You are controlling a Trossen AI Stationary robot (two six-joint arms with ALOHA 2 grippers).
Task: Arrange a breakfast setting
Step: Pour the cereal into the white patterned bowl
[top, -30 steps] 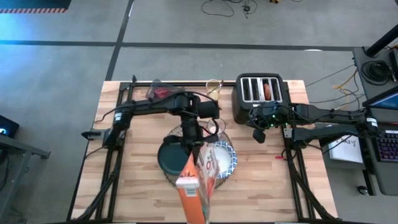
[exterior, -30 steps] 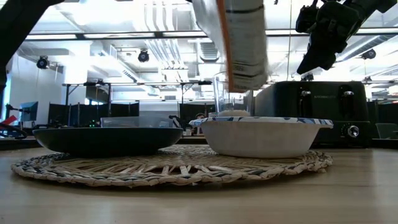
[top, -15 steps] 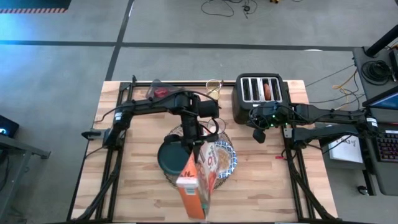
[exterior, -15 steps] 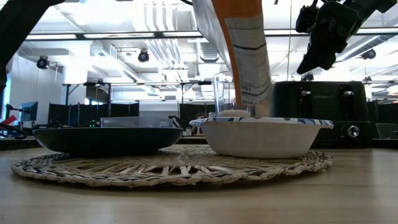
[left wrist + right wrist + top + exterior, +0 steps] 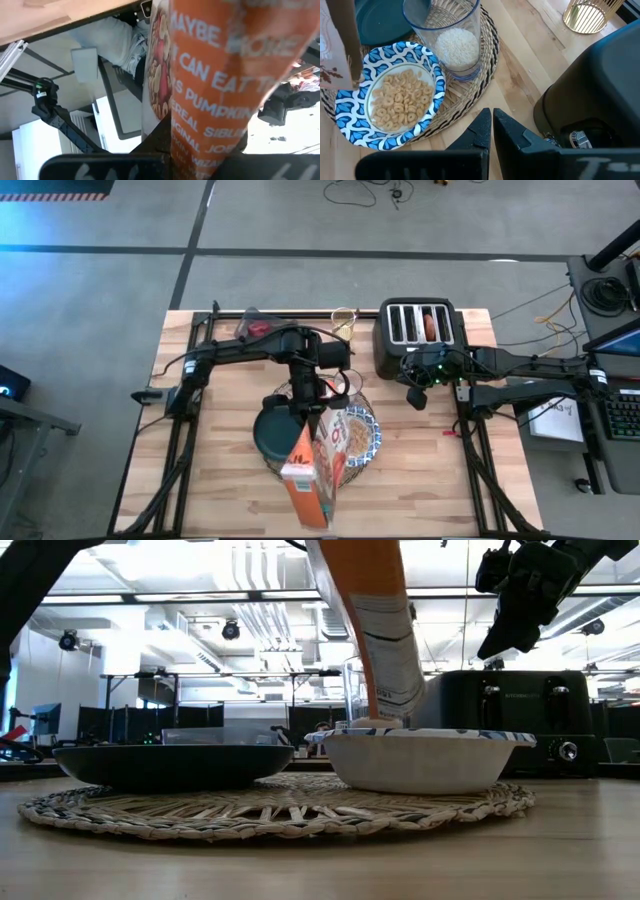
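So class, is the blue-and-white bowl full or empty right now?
Partly filled: the bowl holds ring-shaped cereal across its bottom, well below the rim, with the orange cereal box tilted above it.

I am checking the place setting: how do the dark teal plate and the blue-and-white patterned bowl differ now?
The dark teal plate is plain, shallow and empty; the blue-and-white patterned bowl is patterned, deeper and holds ring-shaped cereal. Both rest side by side on the round woven straw placemat.

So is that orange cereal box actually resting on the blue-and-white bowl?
Cannot tell. In the low view the cereal box, held by the left gripper, dips to about the rim of the bowl, but no view plainly shows contact or a gap.
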